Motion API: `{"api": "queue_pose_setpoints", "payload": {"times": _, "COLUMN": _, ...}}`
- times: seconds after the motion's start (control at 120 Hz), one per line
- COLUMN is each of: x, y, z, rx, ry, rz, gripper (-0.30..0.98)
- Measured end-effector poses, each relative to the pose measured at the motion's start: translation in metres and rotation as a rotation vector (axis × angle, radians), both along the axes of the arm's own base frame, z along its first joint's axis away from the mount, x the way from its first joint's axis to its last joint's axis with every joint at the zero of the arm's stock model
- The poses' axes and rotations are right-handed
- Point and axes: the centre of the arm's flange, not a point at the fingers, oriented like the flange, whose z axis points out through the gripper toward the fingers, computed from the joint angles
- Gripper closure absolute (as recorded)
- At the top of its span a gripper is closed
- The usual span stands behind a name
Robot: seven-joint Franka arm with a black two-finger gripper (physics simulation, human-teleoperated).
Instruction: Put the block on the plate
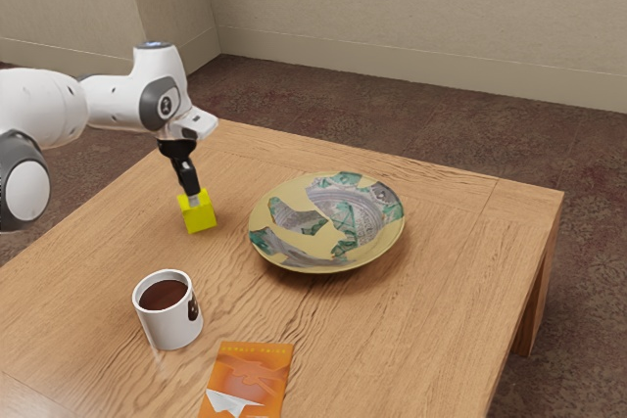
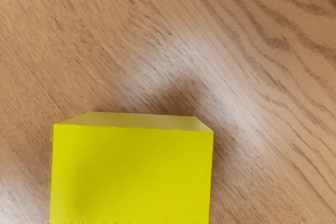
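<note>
My black gripper (image 1: 193, 197) points down at the yellow block (image 1: 199, 217), its lower end overlapping the block's top. Whether it grips the block cannot be made out. The same yellow block (image 2: 131, 174) looms large at the wrist view's lower edge, with wood grain around it. A wide, shallow plate (image 1: 294, 220) with a yellowish, green and grey pattern lies on the table, a short gap from the block toward the exterior view's right. Any contact between the block's underside and the table is unclear.
A white mug (image 1: 170, 325) of dark liquid stands on the wooden table (image 1: 411, 340), nearer the exterior camera than the block. An orange book (image 1: 249, 379) lies near the exterior view's bottom edge. The table's edge runs beyond the plate.
</note>
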Motion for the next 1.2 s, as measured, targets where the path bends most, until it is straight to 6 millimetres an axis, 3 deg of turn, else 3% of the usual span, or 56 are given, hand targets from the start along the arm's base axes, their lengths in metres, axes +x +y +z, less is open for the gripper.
{"api": "queue_pose_setpoints", "payload": {"times": 0.225, "x": 0.004, "y": 0.007, "z": -0.024, "rx": -0.015, "ry": 0.015, "rz": -0.031, "gripper": 0.0}}
{"api": "queue_pose_setpoints", "payload": {"times": 0.508, "x": 0.006, "y": 0.011, "z": -0.037, "rx": -0.026, "ry": 0.019, "rz": -0.061, "gripper": 0.0}}
{"api": "queue_pose_setpoints", "payload": {"times": 0.608, "x": 0.006, "y": 0.011, "z": -0.042, "rx": -0.027, "ry": 0.021, "rz": -0.068, "gripper": 0.06}}
{"api": "queue_pose_setpoints", "payload": {"times": 0.942, "x": 0.012, "y": 0.011, "z": -0.044, "rx": -0.025, "ry": 0.002, "rz": -0.088, "gripper": 0.24}}
{"api": "queue_pose_setpoints", "payload": {"times": 1.2, "x": 0.012, "y": 0.011, "z": -0.041, "rx": -0.02, "ry": -0.005, "rz": -0.096, "gripper": 0.3}}
